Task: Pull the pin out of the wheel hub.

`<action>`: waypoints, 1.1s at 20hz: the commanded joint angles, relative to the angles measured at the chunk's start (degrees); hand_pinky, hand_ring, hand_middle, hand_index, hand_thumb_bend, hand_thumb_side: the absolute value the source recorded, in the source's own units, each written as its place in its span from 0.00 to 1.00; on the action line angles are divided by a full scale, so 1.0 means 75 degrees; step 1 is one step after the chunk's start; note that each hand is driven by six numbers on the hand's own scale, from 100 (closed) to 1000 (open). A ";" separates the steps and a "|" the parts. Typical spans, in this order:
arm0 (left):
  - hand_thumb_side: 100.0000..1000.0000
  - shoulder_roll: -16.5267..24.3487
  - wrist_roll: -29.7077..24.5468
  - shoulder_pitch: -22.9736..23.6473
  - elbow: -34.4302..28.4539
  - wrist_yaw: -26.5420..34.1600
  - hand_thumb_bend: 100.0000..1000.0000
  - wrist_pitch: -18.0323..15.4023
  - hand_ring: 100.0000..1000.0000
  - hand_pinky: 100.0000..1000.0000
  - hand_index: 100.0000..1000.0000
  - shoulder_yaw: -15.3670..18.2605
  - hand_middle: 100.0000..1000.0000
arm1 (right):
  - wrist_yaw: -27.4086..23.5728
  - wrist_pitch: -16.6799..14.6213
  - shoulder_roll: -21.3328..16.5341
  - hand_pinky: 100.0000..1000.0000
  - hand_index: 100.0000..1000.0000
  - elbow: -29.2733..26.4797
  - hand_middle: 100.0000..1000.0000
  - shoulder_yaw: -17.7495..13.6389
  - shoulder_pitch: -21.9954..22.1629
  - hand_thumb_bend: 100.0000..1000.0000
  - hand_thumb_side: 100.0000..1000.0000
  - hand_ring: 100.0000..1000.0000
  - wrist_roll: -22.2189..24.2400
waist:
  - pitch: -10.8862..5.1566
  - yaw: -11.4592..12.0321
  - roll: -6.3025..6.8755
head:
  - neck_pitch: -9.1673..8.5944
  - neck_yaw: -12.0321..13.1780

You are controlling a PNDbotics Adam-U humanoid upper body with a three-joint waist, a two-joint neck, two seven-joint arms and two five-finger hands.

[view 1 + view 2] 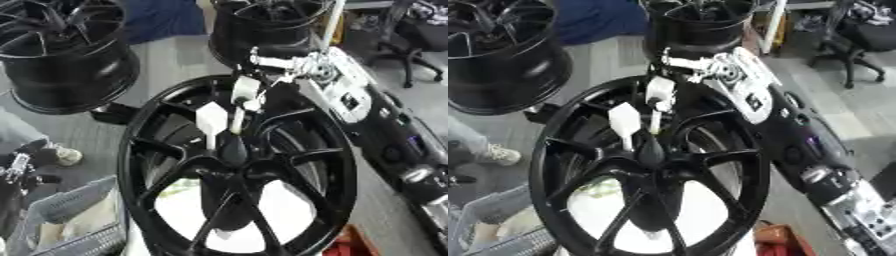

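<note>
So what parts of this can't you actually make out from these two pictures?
- Right hand's hold: its pale fingers point sideways over the hub, but whether they pinch anything is blurred.
- Left hand: only partly in view, at the left edge.
- The wheel's lower rim: cut off by the bottom edge.

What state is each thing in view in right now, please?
Wheel hub: upright, face towards the camera.
Pins: white, one beside the hub's centre, another at the right hand's fingers.
Right hand: over the hub, fingers sideways at one pin; grip unclear.
Other wheels: standing behind, untouched.
</note>
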 commanded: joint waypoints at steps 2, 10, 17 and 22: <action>0.70 0.0133 -0.0035 -0.0075 -0.0095 -0.0008 0.00 -0.0014 0.79 0.55 0.83 -0.0018 0.68 | -0.0315 0.0061 -0.0454 0.30 0.46 -0.0334 0.23 -0.0228 -0.0329 0.00 0.08 0.23 -0.0078 | -0.0122 -0.0005 -0.0008 | 0.0034 -0.0029; 0.70 0.0214 0.0018 -0.0052 -0.0097 -0.0037 0.00 -0.0019 0.79 0.55 0.83 0.0049 0.68 | -0.1074 0.0156 -0.1770 0.31 0.46 -0.1019 0.23 -0.0655 -0.0305 0.00 0.07 0.24 -0.0271 | -0.0144 -0.0135 -0.0141 | 0.0034 0.0091; 0.70 0.0297 0.0131 -0.0038 -0.0115 -0.0066 0.00 -0.0024 0.79 0.55 0.83 0.0161 0.68 | -0.1894 0.0592 -0.3874 0.34 0.47 -0.2877 0.25 -0.2090 0.2028 0.00 0.03 0.26 -0.1285 | -0.0103 -0.0384 -0.0235 | 0.0034 0.0298; 0.70 0.0315 0.0201 -0.0024 -0.0110 -0.0074 0.00 -0.0022 0.80 0.55 0.83 0.0220 0.68 | -0.1091 0.1270 -0.3847 0.47 0.72 -0.3342 0.47 -0.3419 0.4252 0.00 0.13 0.36 -0.2412 | -0.0080 -0.0570 -0.0257 | 0.0034 0.0412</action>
